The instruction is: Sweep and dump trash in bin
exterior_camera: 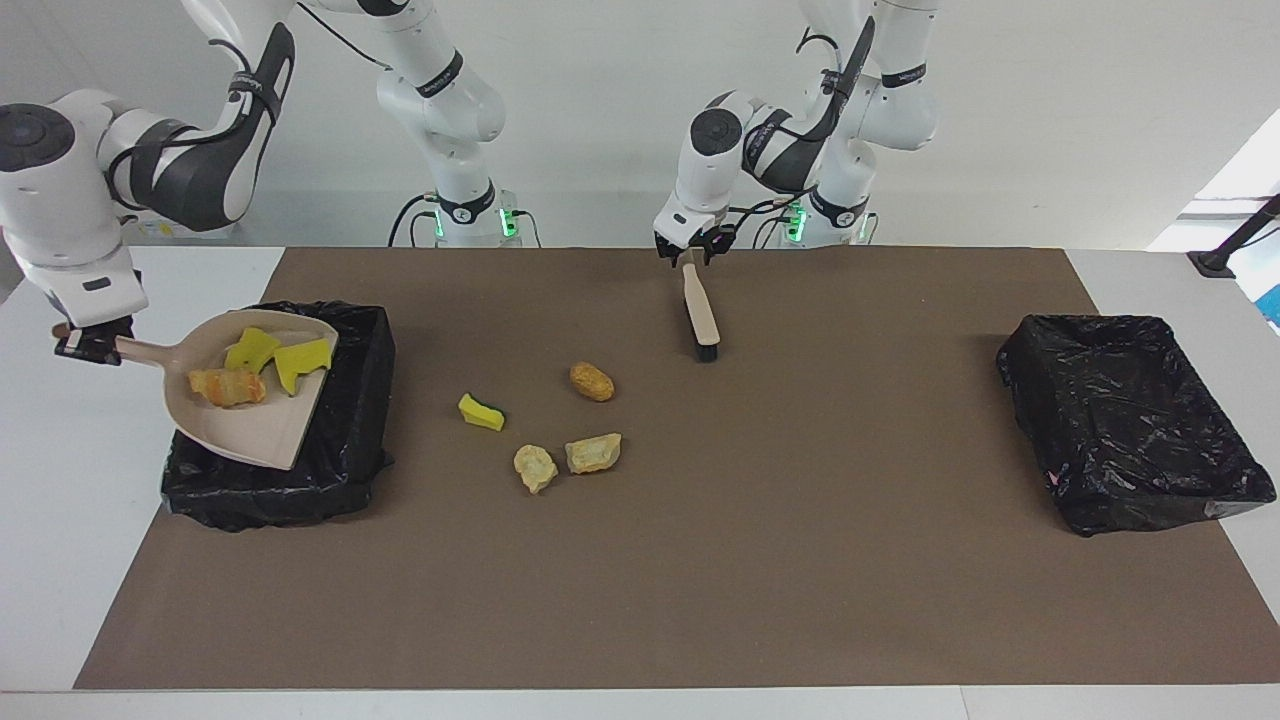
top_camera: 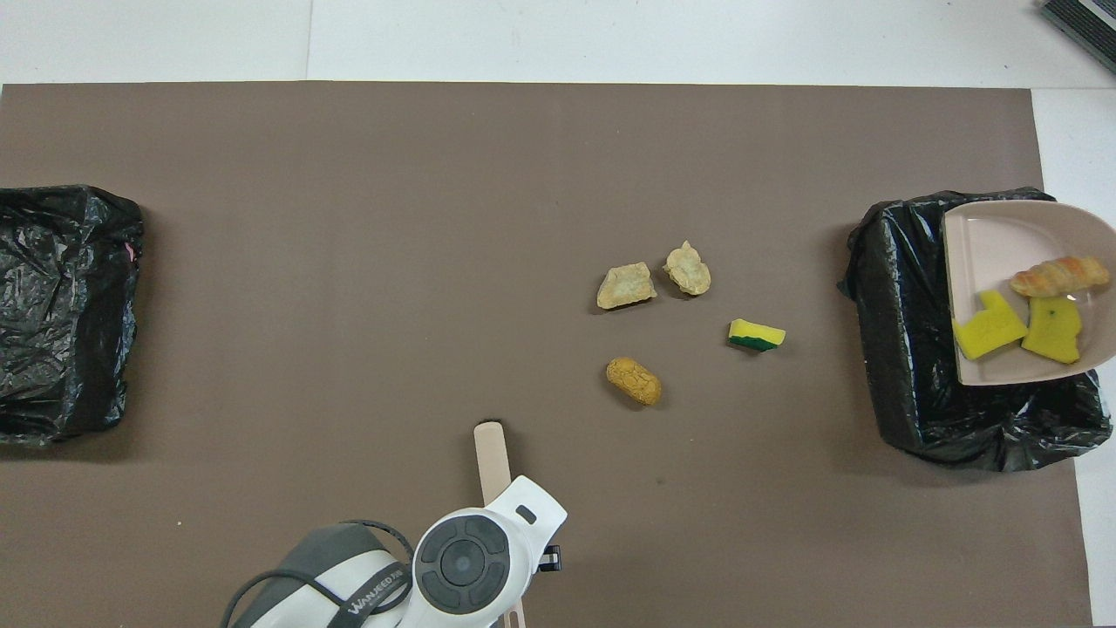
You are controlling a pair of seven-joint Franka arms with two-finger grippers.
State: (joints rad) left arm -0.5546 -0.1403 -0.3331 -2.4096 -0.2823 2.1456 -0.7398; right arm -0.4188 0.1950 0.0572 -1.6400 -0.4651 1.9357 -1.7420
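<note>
I see three trash pieces, two yellow-green sponge wedges [exterior_camera: 278, 358] and an orange-beige wrinkly lump [exterior_camera: 228, 387], lying in the dustpan [exterior_camera: 255, 435], with a third sponge wedge [exterior_camera: 481, 412], two pale lumps [exterior_camera: 565, 459] and a brown oval lump [exterior_camera: 592, 381] on the mat beside that dustpan.

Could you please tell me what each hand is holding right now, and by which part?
The right hand holds the dustpan by its handle's end, over the bin. The left hand is at the brush handle's top; whether it grips cannot be told.
</note>
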